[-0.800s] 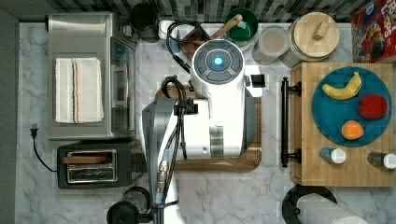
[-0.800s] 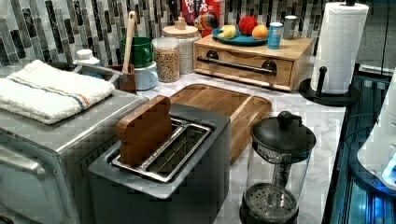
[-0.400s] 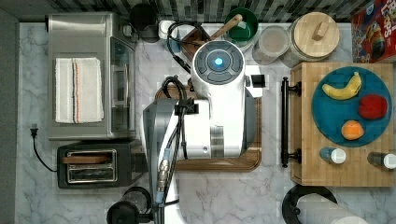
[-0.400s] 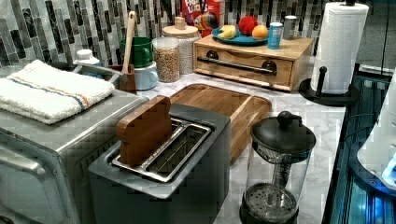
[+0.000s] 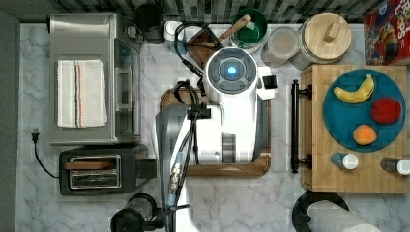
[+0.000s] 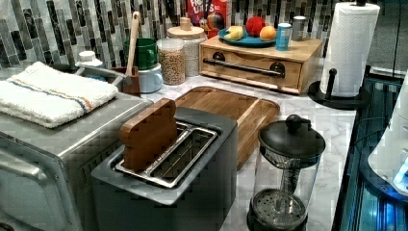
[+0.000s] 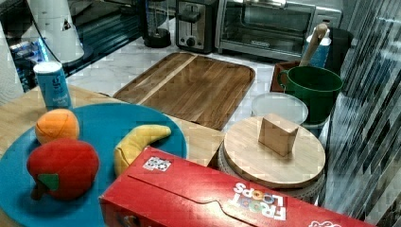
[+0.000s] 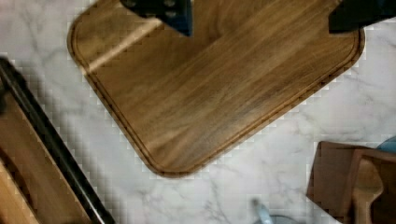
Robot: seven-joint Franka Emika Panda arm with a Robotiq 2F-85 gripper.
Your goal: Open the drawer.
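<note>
Marble counter [image 8: 289,135]: drawer [image 8: 28,177] beside pincer [image 8: 259,16].

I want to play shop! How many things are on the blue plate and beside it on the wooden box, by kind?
Banana: 1
Red fruit: 1
Orange: 1
Shakers beside the plate, one and another: 2
Total: 5

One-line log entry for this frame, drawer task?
phase: approach | gripper: open, above dark walnut cutting board | light bamboo drawer: shut | long black bar handle: untouched
</note>
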